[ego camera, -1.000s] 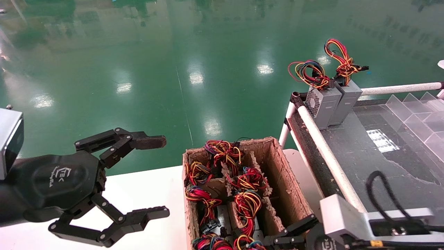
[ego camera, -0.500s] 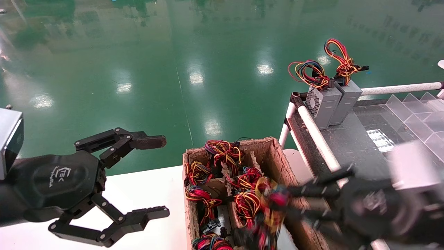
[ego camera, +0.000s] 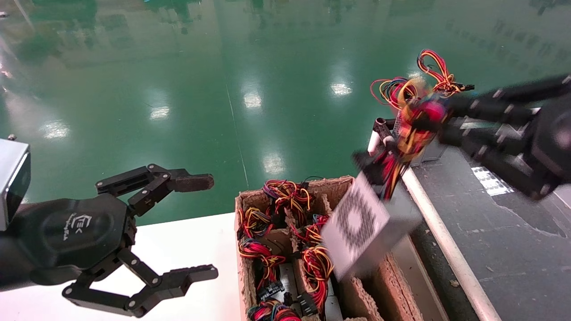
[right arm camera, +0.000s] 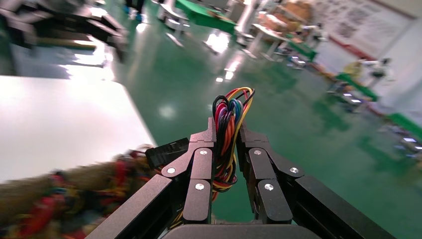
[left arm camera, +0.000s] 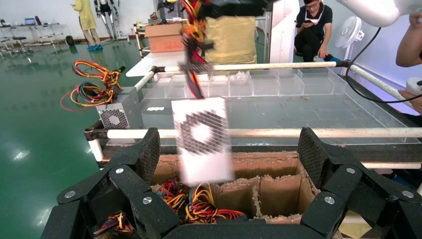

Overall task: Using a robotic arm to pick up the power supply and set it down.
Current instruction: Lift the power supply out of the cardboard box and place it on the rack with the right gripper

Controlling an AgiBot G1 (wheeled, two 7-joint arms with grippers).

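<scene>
A grey power supply (ego camera: pixel 363 223) with a perforated vent face hangs tilted above the right side of the cardboard box (ego camera: pixel 248 198). It dangles from its red, yellow and black wire bundle (ego camera: pixel 412 122). My right gripper (ego camera: pixel 439 118) is shut on that bundle, and the right wrist view shows the wires (right arm camera: pixel 228 124) pinched between both fingers. In the left wrist view the hanging power supply (left arm camera: pixel 201 139) is clear of the box. My left gripper (ego camera: pixel 200 227) stays open at the left over the white table, holding nothing.
More wired units fill the box's compartments (ego camera: pixel 285 198). Another power supply (left arm camera: pixel 117 117) stands on the dark bench behind a white rail (ego camera: pixel 446 249). Clear dividers (left arm camera: pixel 249 84) sit farther back. People (left arm camera: pixel 313 25) are beyond the bench.
My right gripper rose from low beside the box to up over the bench's edge, pulling the power supply out of the box by its wires. The left arm stayed still.
</scene>
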